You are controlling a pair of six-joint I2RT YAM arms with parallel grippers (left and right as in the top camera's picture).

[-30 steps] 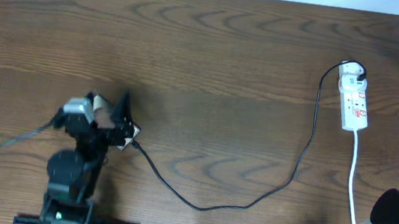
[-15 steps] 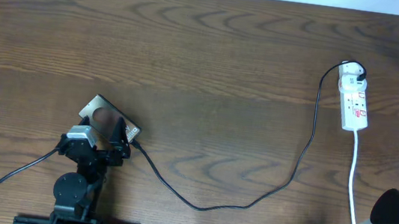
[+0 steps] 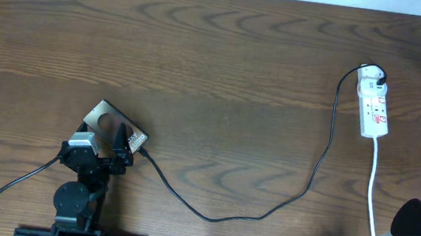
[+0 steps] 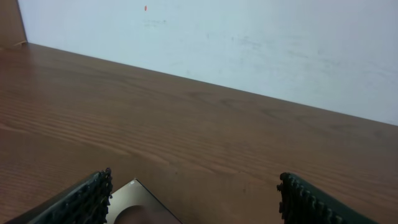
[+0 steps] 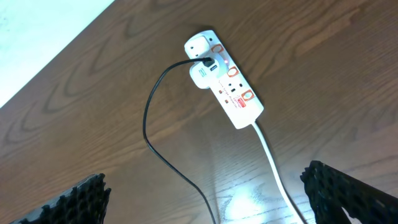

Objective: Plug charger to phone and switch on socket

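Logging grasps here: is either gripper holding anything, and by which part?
Nothing is held: the left gripper and right gripper both show jaws wide open and empty.

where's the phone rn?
Lower left of the overhead view: the phone lies flat, partly beneath the open left gripper, with the charger cable's end at its right edge. The left wrist view shows only one corner.

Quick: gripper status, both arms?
Left gripper: open, holding nothing, phone just below it.
Right gripper: open, holding nothing.
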